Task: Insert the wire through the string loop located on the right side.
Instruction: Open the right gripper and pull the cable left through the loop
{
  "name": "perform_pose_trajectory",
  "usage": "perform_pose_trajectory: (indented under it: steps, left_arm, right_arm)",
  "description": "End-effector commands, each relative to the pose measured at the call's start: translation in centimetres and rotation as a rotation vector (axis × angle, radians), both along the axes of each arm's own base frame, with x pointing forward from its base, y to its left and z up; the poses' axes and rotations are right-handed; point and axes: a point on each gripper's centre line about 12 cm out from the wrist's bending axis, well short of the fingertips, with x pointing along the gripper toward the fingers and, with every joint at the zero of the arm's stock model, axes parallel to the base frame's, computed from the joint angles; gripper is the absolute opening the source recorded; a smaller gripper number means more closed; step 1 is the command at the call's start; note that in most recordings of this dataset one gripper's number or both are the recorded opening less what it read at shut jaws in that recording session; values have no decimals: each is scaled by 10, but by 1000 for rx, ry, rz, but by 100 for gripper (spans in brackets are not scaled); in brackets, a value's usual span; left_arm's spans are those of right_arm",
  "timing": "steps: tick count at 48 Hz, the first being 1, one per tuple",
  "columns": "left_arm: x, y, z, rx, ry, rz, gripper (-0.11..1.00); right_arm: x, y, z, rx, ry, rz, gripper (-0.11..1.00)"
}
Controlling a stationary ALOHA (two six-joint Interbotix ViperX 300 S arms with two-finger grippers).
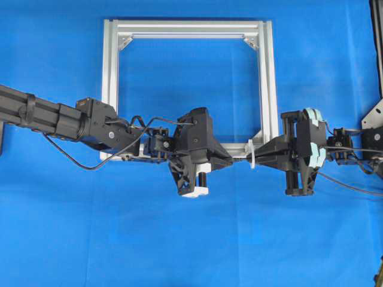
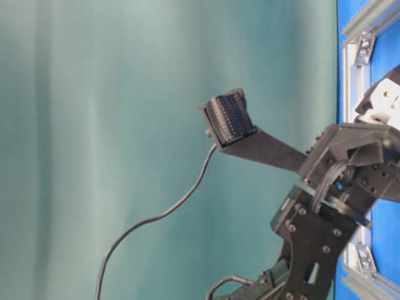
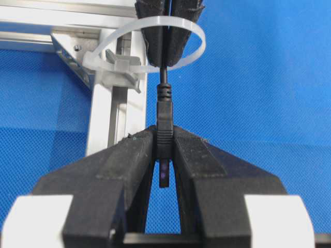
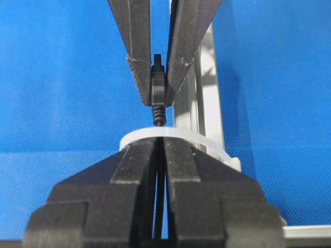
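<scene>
Left end effector clamping wire, string loop beyond

You're looking at a table covered edge to edge in bright blue cloth, a bit wrinkled, lit evenly with only soft shadows. From the table-level view, a plain teal-green curtain or backdrop with faint vertical folds fills the background. At the overhead view's far right edge sits a dark upright strip.

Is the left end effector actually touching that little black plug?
Touching. The left wrist view shows the left end effector with both pads pressed against the wire at its plug, no gap on either side.
</scene>
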Motion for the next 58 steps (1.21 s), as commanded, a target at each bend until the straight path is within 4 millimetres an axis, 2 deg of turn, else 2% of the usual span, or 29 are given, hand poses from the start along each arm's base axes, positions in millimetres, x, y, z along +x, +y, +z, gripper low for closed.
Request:
perform_pose_trajectory:
  steps: [1, 8, 13, 15, 24, 28, 44, 51, 58]
  left_arm:
    - [6, -2, 18, -2, -52, -5, 8]
    - [6, -2, 18, -2, -51, -5, 8]
    - [6, -2, 18, -2, -49, -5, 8]
    - [6, -3, 18, -2, -49, -6, 8]
    - [5, -3, 17, -2, -48, -6, 8]
    - [5, -3, 17, -2, -46, -6, 8]
    - [0, -8, 21, -1, -46, -18, 8]
    - [-20, -8, 28, 1, -40, -24, 8]
    - [-55, -6, 36, 3, -25, -29, 8]
  right_arm:
    - [1, 0, 4, 2, -16, -3, -4]
    - [-5, -4, 3, 9, -11, -15, 0]
    - [-11, -8, 3, 24, -6, -51, 13]
    - [-13, -11, 3, 32, -5, -69, 21]
    - [-22, -15, 2, 43, 4, -94, 77]
    - [-23, -15, 2, 39, 5, -92, 94]
    - [-21, -14, 3, 28, 1, -85, 92]
    - [-21, -14, 3, 28, 1, -85, 92]
    - [-22, -14, 2, 28, 12, -83, 92]
